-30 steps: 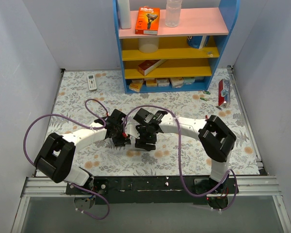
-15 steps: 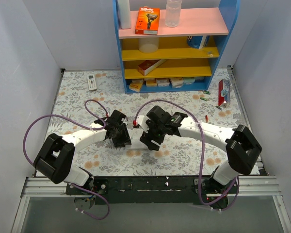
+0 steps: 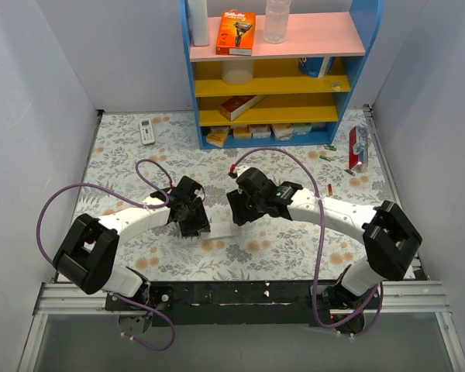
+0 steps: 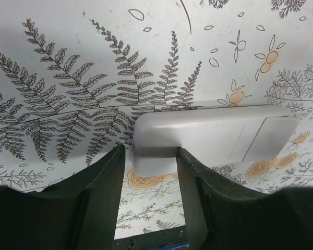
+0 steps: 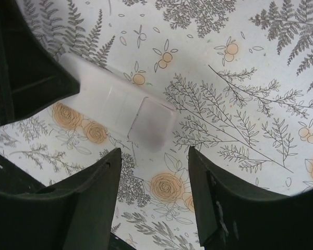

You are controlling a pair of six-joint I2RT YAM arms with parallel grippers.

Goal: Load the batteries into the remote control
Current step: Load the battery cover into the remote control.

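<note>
The remote control [image 4: 214,138] is a plain white bar lying flat on the flowered cloth, back side up. My left gripper [image 4: 151,154] is open a little and straddles its left end. The right finger touches the end, and a thin gap shows at the left finger. In the top view the remote control [image 3: 223,230] lies between my left gripper [image 3: 197,225] and my right gripper [image 3: 236,215]. My right gripper [image 5: 155,156] hangs open and empty just short of the remote control [image 5: 122,107]. One small red battery [image 3: 329,188] lies on the cloth to the right.
A blue shelf unit [image 3: 273,74] with boxes stands at the back. A smaller white remote with buttons [image 3: 146,130] lies at the back left. A red pack [image 3: 358,147] and small green bits [image 3: 331,147] sit at the back right. Purple cables loop over both arms.
My right arm swung out to the right and its gripper drew back off the remote, which now shows on the cloth. My left jaws eased slightly wider.
</note>
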